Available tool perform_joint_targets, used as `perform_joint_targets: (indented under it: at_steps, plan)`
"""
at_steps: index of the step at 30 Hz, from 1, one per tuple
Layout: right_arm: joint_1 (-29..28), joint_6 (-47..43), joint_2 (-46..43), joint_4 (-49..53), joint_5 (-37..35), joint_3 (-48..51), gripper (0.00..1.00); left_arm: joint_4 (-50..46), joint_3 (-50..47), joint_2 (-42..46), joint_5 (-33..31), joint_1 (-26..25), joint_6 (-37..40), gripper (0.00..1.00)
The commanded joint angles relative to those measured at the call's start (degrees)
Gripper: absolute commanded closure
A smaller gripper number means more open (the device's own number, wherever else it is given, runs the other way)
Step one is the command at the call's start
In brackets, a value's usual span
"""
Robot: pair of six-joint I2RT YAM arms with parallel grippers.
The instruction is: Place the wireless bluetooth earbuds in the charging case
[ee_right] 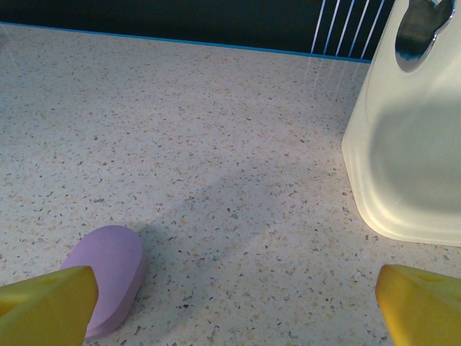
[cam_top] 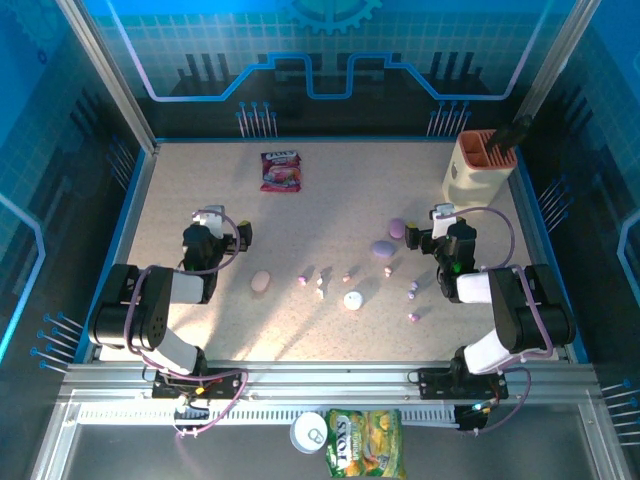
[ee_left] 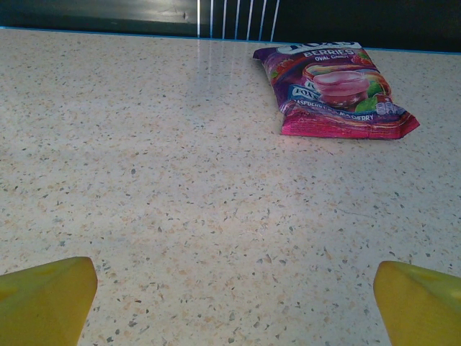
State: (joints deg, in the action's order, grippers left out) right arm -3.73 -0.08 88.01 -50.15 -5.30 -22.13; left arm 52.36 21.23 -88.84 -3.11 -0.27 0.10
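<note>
Several tiny earbuds lie scattered mid-table: purple ones (cam_top: 303, 280) (cam_top: 413, 317), a white one (cam_top: 321, 287), a pink one (cam_top: 347, 275). Around them lie pebble-shaped charging cases: pink (cam_top: 261, 282), white (cam_top: 353, 299), purple (cam_top: 383, 248), and a second purple one (cam_top: 397, 228) (ee_right: 108, 277). My left gripper (cam_top: 218, 222) (ee_left: 230, 317) hovers open over bare table, left of everything. At the right, my right gripper (cam_top: 443, 215) (ee_right: 230, 317) is open too, with the second purple case just outside its left fingertip (ee_right: 45, 306). Nothing sits between either pair of fingers.
A berry candy bag (cam_top: 282, 170) (ee_left: 335, 94) lies at the back centre. A cream holder (cam_top: 482, 165) (ee_right: 410, 158) stands at the back right, close ahead of my right gripper. A can (cam_top: 310, 432) and a snack bag (cam_top: 365, 443) lie below the table's near edge.
</note>
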Motion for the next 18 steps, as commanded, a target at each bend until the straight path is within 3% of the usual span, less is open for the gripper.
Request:
perform_joint_targets:
  at_steps: [1,8,14,18]
  plan:
    - [-0.22,-0.59,0.32,-0.89,0.56,-0.79,0.00,0.44,0.80,-0.15,1.13,0.27,0.34,0.01]
    - [-1.12,-1.14,-3.68,-0.95,-1.77,0.95,0.00,-2.17,-0.92,7.11,-0.23,-0.31,0.67,0.01]
    - [-3.51,-2.02,-14.66,11.01,-5.59,-0.95,0.00,-18.09,1.74,21.00,-3.24,-5.35,2.94,0.01]
    - [-5.65,4.19,-20.48,19.66,-6.00,-3.16,0.00,-29.75,5.78,27.80,-5.39,-10.86,3.21,0.01]
